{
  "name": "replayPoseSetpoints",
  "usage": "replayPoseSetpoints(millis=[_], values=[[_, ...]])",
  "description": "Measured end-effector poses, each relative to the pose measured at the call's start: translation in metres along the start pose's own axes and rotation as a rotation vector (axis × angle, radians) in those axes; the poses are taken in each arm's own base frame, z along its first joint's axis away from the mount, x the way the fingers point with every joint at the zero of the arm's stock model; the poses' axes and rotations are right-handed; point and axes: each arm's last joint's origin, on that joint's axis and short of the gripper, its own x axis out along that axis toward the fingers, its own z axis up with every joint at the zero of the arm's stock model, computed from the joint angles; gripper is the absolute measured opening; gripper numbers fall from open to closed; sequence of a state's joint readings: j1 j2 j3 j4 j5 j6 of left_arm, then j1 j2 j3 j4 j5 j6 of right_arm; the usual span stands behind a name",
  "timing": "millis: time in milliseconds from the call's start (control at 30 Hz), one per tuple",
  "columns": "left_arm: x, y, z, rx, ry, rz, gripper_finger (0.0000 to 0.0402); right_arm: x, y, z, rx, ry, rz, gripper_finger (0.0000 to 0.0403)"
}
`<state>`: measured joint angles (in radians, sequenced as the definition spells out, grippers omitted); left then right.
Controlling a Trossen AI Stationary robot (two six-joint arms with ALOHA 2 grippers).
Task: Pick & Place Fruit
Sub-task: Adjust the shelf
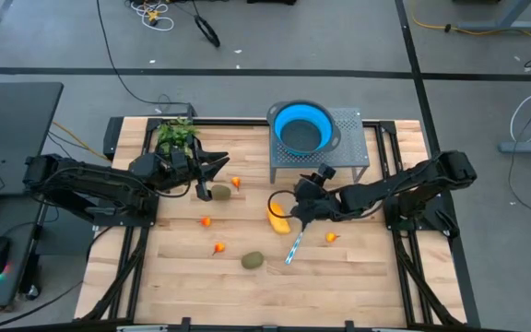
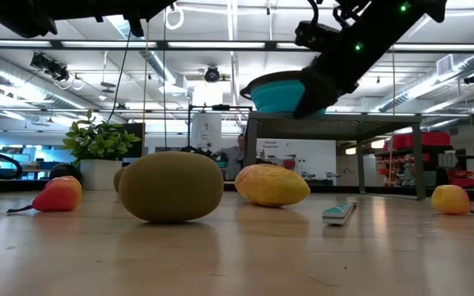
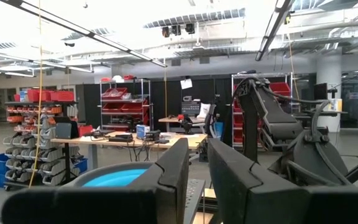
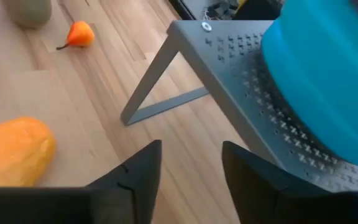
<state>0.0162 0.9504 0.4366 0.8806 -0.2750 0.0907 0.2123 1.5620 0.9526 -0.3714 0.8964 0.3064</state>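
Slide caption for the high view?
Both open pincers, left and right, hover over scattered fruit; blue bowl on rack.

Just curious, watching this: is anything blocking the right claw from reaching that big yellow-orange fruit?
Nothing visible does. The right gripper, fingers open, hangs close beside the yellow-orange fruit, with only bare wooden table between. The grey rack holding the blue bowl stands behind, off that path.

The high view looks down at a slant on the whole tabletop (image 1: 182, 267). The low view sits at tabletop height, close behind a kiwi (image 2: 171, 186), facing the room. Each wrist view looks past its own fingers. All four share the blue bowl (image 1: 303, 127) on its grey stand (image 1: 350, 152).
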Motion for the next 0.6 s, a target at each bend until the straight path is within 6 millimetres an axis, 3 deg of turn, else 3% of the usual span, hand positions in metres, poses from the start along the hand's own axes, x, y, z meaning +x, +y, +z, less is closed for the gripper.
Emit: replayPoseSetpoints(millis=[300, 600], values=[[0.0, 0.0, 0.0, 0.001, 0.0, 0.003, 0.0071, 0.01, 0.002, -0.012, 0.056, -0.072, -0.041, 0.0046], [0.0, 0.0, 0.0, 0.003, 0.0, 0.003, 0.0071, 0.01, 0.003, 0.001, 0.074, -0.179, -0.043, 0.0021]])
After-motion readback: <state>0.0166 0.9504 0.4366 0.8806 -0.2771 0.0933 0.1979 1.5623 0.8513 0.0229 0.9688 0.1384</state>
